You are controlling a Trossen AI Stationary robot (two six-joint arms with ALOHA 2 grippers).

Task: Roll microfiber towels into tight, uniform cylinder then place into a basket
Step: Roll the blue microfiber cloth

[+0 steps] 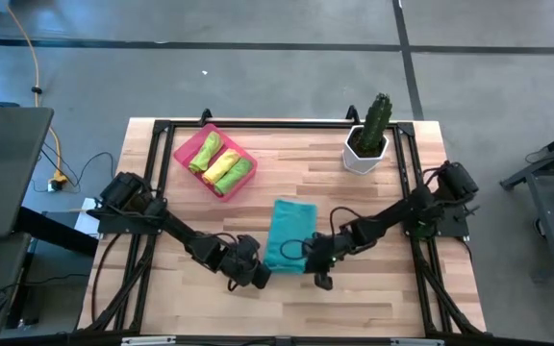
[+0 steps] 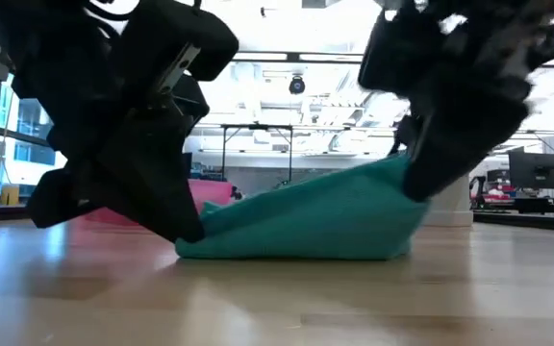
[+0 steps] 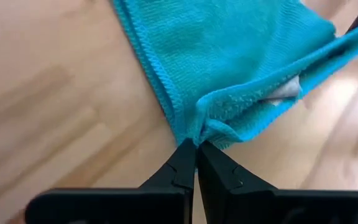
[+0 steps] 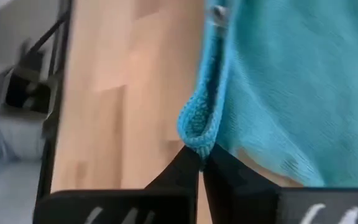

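A teal towel (image 1: pixel 291 234) lies on the wooden table near its middle. My left gripper (image 3: pixel 196 152) is shut on the towel's near left corner and my right gripper (image 4: pixel 201 158) is shut on its near right corner. In the low view the right corner (image 2: pixel 407 178) stands raised and the cloth slopes down to the left corner (image 2: pixel 188 245) near the table. The far part of the towel rests flat on the table. The pink basket (image 1: pixel 183 152) at the far left holds three rolled towels, two lime green and one yellow (image 1: pixel 221 165). My left gripper pinches the teal towel's near left corner (image 3: pixel 199 132) between its fingertips, slanting down from the near left. The cloth is bunched there, and the corner sits low, close to the table. My right gripper pinches a folded bit of hem at the near right corner (image 4: pixel 196 134) between its fingertips, slanting down from the near right. That corner is lifted clear, with the cloth sloping down from it to the table.
A white pot with a green cactus (image 1: pixel 365 144) stands at the far right of the table. A black frame (image 1: pixel 287 125) runs around the table's edges. Bare wood lies between the teal towel and the basket.
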